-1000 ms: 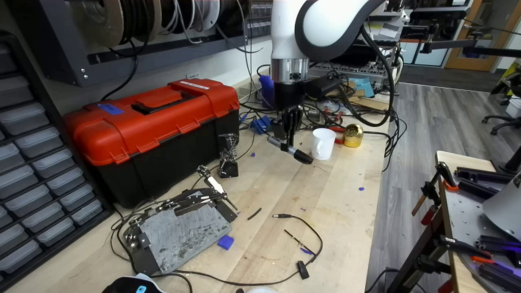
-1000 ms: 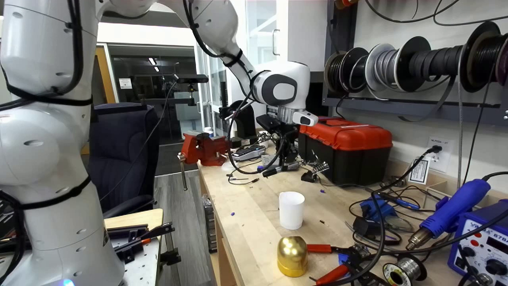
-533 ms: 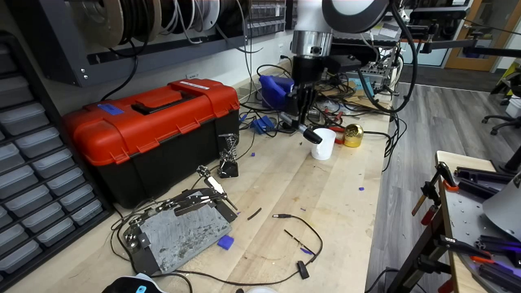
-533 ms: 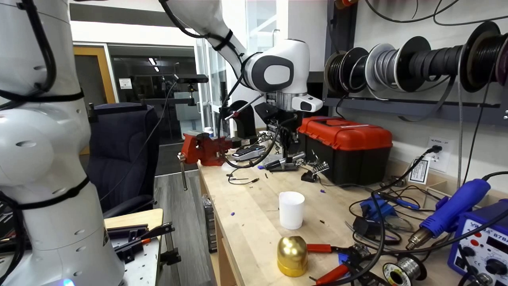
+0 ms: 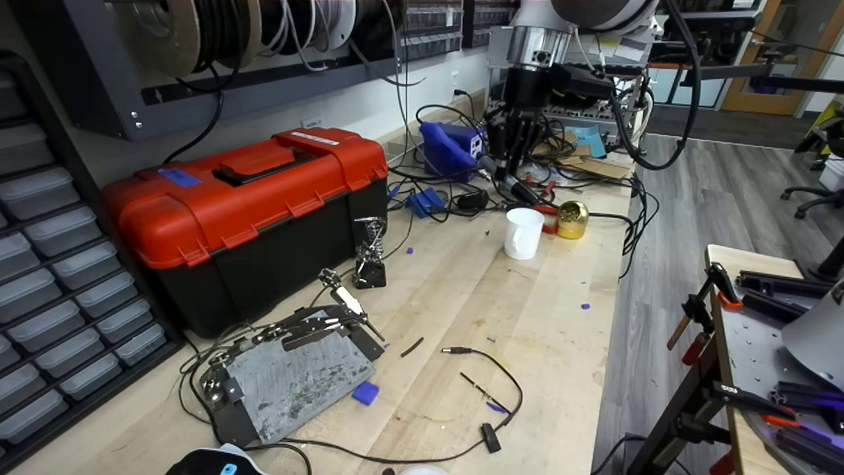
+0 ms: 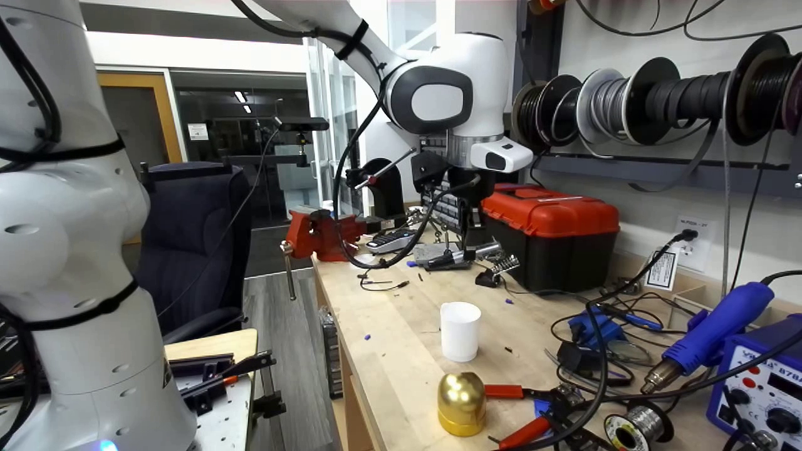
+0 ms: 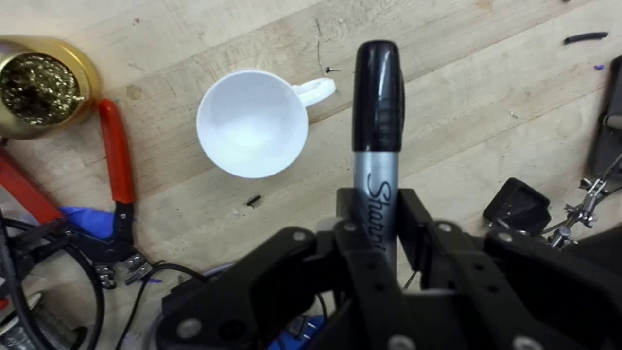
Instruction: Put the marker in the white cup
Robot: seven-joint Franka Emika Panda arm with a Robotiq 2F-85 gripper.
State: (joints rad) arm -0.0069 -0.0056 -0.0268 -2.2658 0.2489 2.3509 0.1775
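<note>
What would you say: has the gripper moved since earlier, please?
Yes: in an exterior view, the gripper moved up and right, away from the toolbox.

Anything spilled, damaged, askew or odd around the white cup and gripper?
Nothing looks spilled or damaged there, and the white cup stands upright. Two small oddities: a dark scrap lies loose on the tabletop near the cup, like stray debris, and the marker sits slanted, not upright, in the gripper.

Exterior views face along the workbench point(image 5: 547, 369) from opposite directions; wrist view close, looking down.
Red toolbox point(image 6: 551, 219) and white cup point(image 6: 460, 332) in both exterior views; cup also in wrist view, upper left of centre.
</note>
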